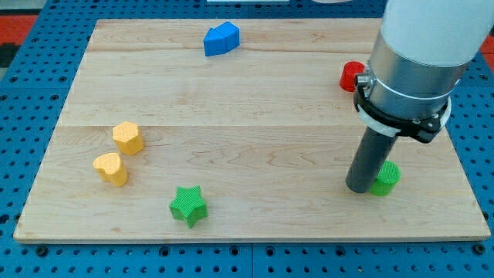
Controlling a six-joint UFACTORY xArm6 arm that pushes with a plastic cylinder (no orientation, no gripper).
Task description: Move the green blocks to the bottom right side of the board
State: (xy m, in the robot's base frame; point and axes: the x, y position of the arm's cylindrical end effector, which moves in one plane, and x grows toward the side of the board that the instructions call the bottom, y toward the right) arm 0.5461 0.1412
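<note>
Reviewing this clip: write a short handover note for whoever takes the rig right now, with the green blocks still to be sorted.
My tip sits on the board, touching or nearly touching the left side of the green round block.
That block is already in the board's bottom right area.
The green star block lies near the bottom edge, left of centre, untouched.
Left to do: push the star rightward along the bottom edge to join the round one.
</note>
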